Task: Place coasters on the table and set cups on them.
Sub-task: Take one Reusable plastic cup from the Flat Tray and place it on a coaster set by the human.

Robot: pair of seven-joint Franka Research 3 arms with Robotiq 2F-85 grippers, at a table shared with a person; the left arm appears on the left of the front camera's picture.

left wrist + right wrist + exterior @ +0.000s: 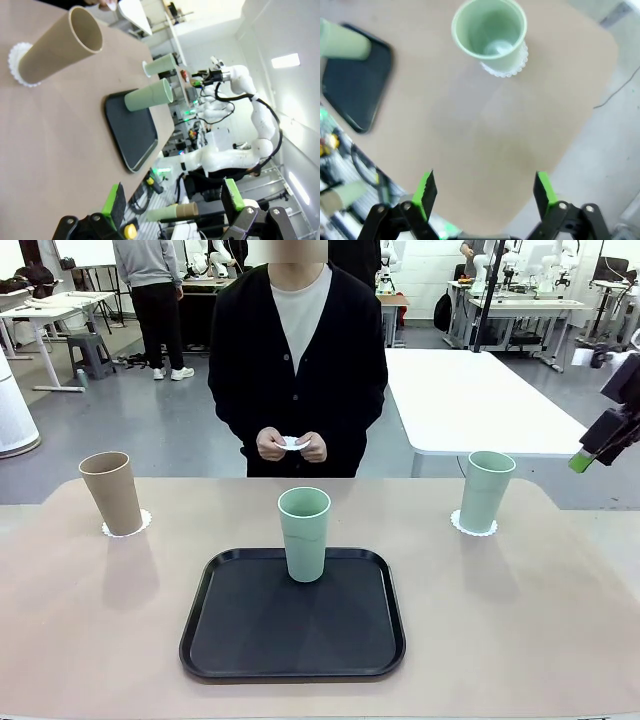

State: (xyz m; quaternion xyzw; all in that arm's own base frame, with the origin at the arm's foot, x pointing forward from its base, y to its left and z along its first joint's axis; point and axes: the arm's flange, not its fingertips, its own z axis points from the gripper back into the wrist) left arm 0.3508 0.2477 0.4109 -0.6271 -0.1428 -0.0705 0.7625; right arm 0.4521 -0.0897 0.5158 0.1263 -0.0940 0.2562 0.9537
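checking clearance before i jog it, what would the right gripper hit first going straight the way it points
Most likely the bare table, in the open stretch short of the mint-green cup on its coaster. The right gripper is open and empty; depth is hard to judge.

The table (540, 620) is a plain matte beige, and the tray (292, 645) is black all over. The middle cup (304, 533) and the right cup (485, 490) are mint green; the left cup (111, 492) is tan-brown. The left coaster (143, 522) and the right coaster (456, 523) are white with scalloped rims. The person's cardigan (240, 370) is black over a white shirt (300, 310). The left gripper (173, 197) and the right gripper (484, 187) are black with bright green pads (426, 190).
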